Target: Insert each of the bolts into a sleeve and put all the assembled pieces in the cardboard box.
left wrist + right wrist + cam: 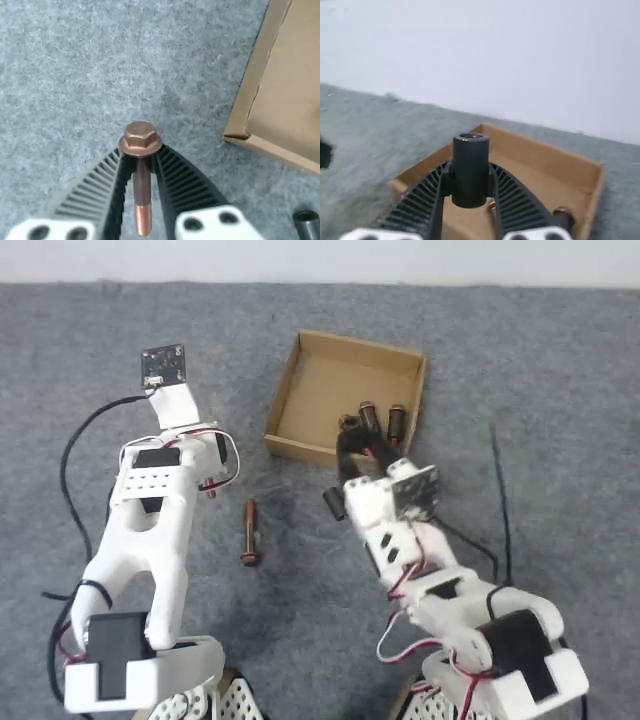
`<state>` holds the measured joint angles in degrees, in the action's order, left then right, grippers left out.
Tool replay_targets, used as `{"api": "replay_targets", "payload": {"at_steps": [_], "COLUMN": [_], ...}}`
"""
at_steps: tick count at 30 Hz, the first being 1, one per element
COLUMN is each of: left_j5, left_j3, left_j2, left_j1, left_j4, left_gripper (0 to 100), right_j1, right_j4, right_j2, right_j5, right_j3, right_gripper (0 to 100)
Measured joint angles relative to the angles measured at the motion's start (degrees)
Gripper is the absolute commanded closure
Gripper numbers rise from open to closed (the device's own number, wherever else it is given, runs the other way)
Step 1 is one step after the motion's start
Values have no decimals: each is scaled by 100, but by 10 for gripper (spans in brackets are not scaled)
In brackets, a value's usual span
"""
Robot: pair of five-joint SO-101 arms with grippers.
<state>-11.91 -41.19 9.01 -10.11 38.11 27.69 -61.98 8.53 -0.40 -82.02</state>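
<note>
My left gripper (140,150) is shut on a copper bolt (141,165), hex head at the fingertips, above grey carpet beside the cardboard box (280,100). My right gripper (470,167) is shut on a black sleeve (470,165) held upright, open end up, at the box's near wall (540,150). In the high view the right gripper (358,445) stands at the front edge of the box (345,343). Assembled pieces (397,423) lie inside near the front right corner. A loose bolt (249,532) lies on the carpet between the arms. A loose sleeve (334,503) lies by the right arm.
Grey carpet covers the table. Black cables (500,500) run along the right side and another loops at the left (68,455). A pale wall stands behind the box in the right wrist view.
</note>
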Motion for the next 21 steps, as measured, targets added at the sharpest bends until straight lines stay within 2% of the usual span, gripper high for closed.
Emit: {"api": "replay_targets", "payload": {"at_steps": [8, 15, 21], "left_j5": [0, 0, 0], "left_j3": [0, 0, -211], "left_j2": [0, 0, 0], "left_j1": [0, 0, 9], "left_j4": [0, -44, -466], "left_gripper": [988, 988, 988], "right_j1": [686, 747, 747], "right_j4": [-167, -1125, -1292], "right_j2": [0, 0, 9], "right_j5": [0, -9, -9], "right_j3": [-677, -1257, -1266], "right_gripper": [991, 991, 991]}}
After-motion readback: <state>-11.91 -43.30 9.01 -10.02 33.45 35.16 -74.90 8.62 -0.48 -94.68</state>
